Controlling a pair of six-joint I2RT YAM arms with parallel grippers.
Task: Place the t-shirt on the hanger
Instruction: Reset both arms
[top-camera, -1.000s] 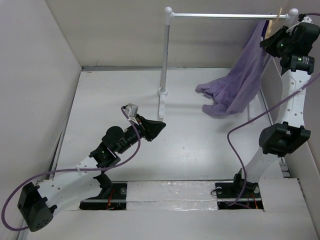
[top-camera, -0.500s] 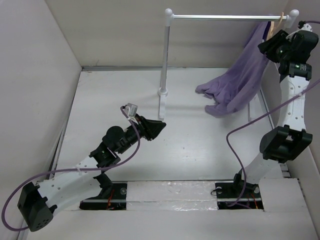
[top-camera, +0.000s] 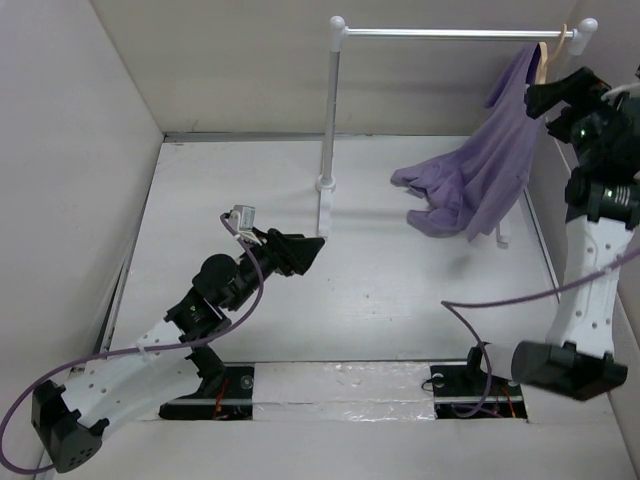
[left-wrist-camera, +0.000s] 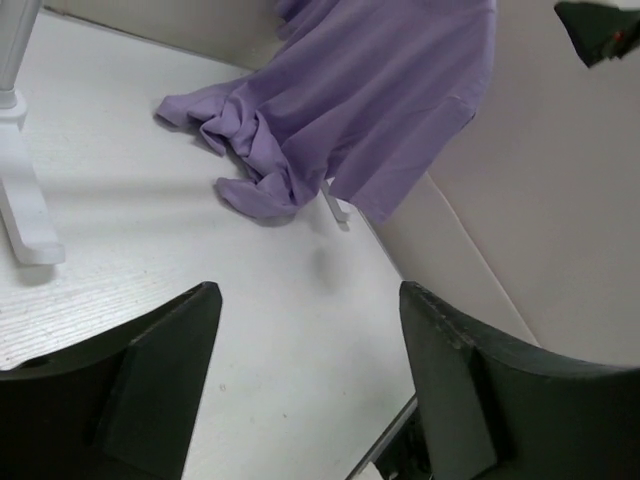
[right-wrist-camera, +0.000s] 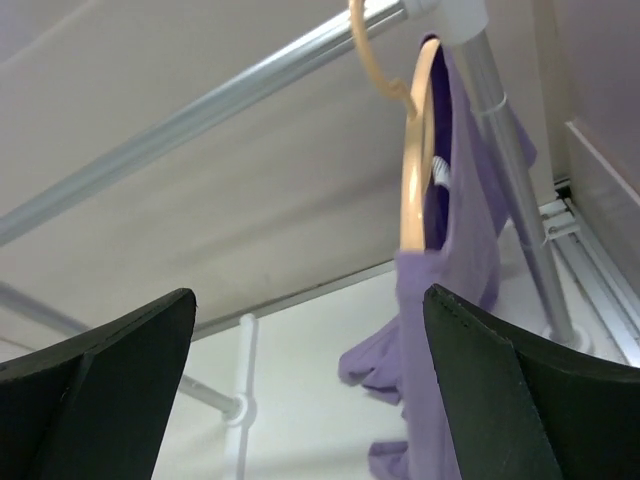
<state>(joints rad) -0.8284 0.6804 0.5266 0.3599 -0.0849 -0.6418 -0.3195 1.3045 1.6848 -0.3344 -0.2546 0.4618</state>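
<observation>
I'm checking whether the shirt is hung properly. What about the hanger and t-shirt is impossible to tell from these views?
1. Top external: the hanger is tiny, and the t-shirt covers its shoulders.
2. Right wrist: the hanger is edge-on and its lower part disappears into the t-shirt, so shoulder fit is unclear.
3. Left wrist: the top edge cuts off the t-shirt higher up; no hanger in view.

A purple t-shirt is seen hanging down from the top edge, with its lower part bunched in folds on the white table, near the beige side wall. The clothes rack's white foot is seen at the far left, well apart from the cloth. The left gripper is held wide apart in the foreground, with nothing gripped between its dark fingers.
</observation>
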